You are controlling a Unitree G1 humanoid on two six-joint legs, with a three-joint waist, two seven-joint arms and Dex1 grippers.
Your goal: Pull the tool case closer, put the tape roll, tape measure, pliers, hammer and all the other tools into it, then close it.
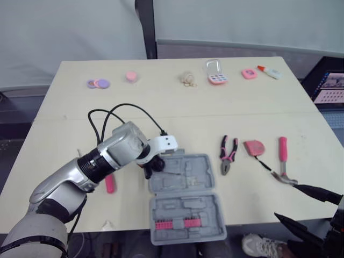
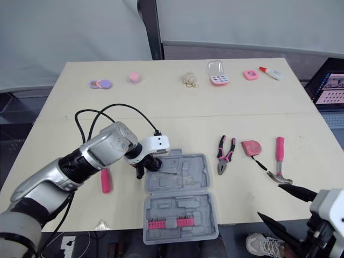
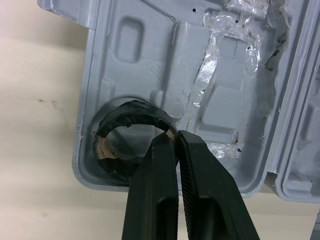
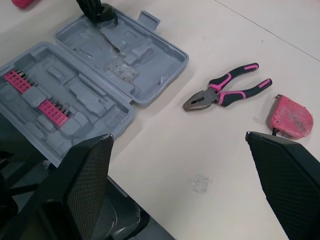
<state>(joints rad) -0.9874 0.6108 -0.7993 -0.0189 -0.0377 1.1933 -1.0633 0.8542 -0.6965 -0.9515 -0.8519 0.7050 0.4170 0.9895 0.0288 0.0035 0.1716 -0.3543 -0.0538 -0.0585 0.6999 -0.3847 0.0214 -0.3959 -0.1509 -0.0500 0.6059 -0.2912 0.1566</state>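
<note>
From the head cameras, the pale beige worktop (image 1: pixel 177 115) runs wide, with a seam crossing it halfway back. Behind it stand light grey wall panels (image 1: pixel 242 21) split by a dark post (image 1: pixel 145 27), and a lit screen (image 1: pixel 329 88) sits off the right corner. Along the far edge lies a row of small pink and purple bits (image 1: pixel 98 84). The grey tool case (image 1: pixel 185 196) lies open at the near edge, its lid half farther away and its tray half, with a row of pink bits (image 1: pixel 171 223), nearer. The left gripper (image 1: pixel 149 169) is down at the lid's left corner. A pink-handled screwdriver (image 1: pixel 109 184) lies left of the case. To the right, in turn, lie the pliers (image 1: pixel 228 155), the tape measure (image 1: pixel 253 147) and the hammer (image 1: pixel 282 156), all on bare worktop and apart from the case. The right gripper (image 1: pixel 303 209) hangs by the near right corner. On the left wrist camera, the black fingers (image 3: pixel 200 170) are pressed nearly together, pinching the rim of the black tape roll (image 3: pixel 120 116). The roll sits in a round recess in the corner of the lid, beside strips of crinkled clear tape (image 3: pixel 215 65). On the right wrist camera, that gripper's fingers (image 4: pixel 85 185) are spread wide with nothing between them, above the worktop's near edge.
</note>
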